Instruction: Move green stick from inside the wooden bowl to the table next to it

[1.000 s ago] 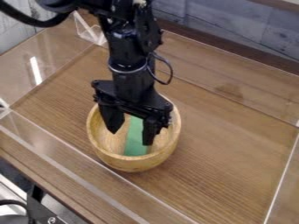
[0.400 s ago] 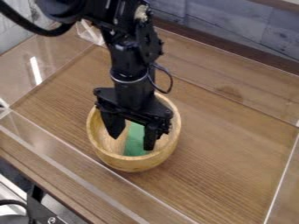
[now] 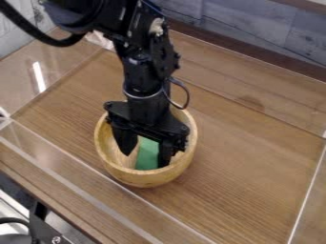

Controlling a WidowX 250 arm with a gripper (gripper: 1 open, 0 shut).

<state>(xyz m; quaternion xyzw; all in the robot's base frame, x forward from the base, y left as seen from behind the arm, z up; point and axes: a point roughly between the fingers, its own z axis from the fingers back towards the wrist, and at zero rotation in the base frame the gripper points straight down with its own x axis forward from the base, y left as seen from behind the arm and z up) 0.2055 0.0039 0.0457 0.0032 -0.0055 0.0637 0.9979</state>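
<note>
Green stick (image 3: 151,155) lay inside the wooden bowl (image 3: 117,164), with the gripper (image 3: 148,144) released, its fingers spread astride the stick within the rim. Bare table (image 3: 254,133) lay beside the bowl, bounded by acrylic walls (image 3: 76,195).

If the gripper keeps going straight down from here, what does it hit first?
Most likely the green stick: the open gripper points down into the wooden bowl, fingers straddling the stick. Depth is unclear; a fingertip might meet the bowl floor first.
</note>
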